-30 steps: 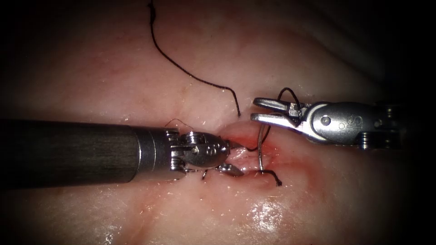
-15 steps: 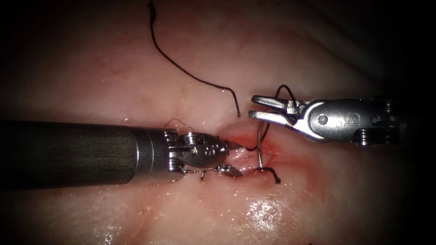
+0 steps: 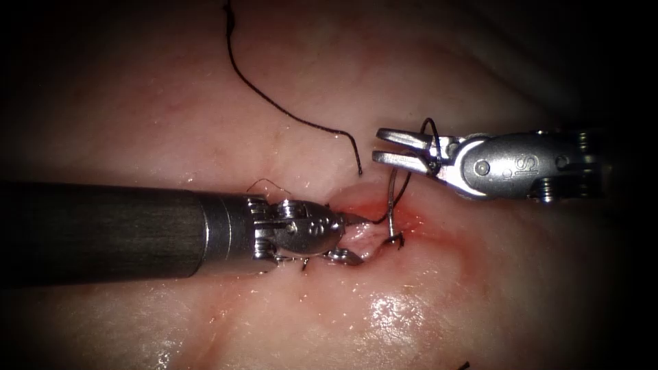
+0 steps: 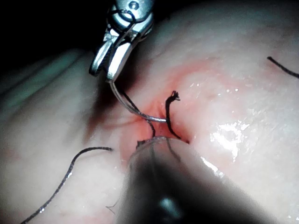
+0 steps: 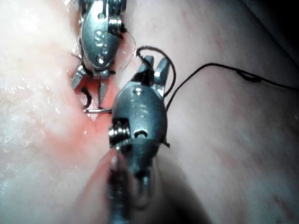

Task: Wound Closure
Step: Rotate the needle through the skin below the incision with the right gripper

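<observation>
The curved needle (image 3: 391,205) stands almost upright over the cut (image 3: 373,236). My right tool (image 3: 377,146) is shut on its upper end, on the cut's right side. The needle's lower end meets the red bed of the cut beside a short frayed thread tail (image 3: 399,238); I cannot tell whether it is in the tissue. A loop of thread (image 3: 430,133) lies around the right tool's jaws. My left tool (image 3: 356,240) lies on the cut's left side, jaws open astride the cut's edge, holding nothing. The needle (image 4: 135,109) hangs from the right tool (image 4: 102,73). The left tool (image 5: 88,93) stands open by the needle (image 5: 98,110).
A long dark thread (image 3: 274,109) runs from the far tissue down to a free end above the cut. Red fluid (image 3: 418,219) stains the tissue around the cut. A wet glossy patch (image 3: 397,315) lies nearer the front. The left shaft (image 3: 103,229) crosses the left half.
The right tool has risen and shifted slightly left with the needle. The short thread tail has been drawn from the lower right in toward the cut. The left tool has stayed still.
</observation>
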`<action>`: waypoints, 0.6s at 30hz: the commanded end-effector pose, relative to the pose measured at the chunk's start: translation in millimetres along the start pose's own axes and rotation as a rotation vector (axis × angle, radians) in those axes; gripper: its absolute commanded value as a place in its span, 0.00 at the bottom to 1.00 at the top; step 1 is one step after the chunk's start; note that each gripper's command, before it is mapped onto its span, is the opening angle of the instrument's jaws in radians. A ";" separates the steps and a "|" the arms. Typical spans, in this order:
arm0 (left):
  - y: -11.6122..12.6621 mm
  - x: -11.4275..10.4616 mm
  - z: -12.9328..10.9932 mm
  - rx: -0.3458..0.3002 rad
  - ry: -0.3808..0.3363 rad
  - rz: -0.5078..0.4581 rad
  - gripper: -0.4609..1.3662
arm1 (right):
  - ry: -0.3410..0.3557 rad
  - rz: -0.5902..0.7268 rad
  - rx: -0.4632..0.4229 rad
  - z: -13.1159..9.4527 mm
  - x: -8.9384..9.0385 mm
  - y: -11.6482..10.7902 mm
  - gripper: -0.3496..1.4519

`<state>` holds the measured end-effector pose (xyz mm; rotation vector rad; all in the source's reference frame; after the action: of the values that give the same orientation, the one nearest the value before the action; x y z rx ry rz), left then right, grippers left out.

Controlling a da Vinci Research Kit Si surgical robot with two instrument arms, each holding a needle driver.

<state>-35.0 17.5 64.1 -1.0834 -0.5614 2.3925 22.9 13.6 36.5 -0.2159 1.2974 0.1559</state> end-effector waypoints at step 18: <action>0.2 -0.1 0.2 0.008 0.000 0.001 0.60 | 0.028 -0.112 -0.089 0.3 3.4 2.4 0.00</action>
<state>-35.2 17.2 64.2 -1.0808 -0.5560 2.3930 23.4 16.0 33.2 -0.3604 1.3023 0.1074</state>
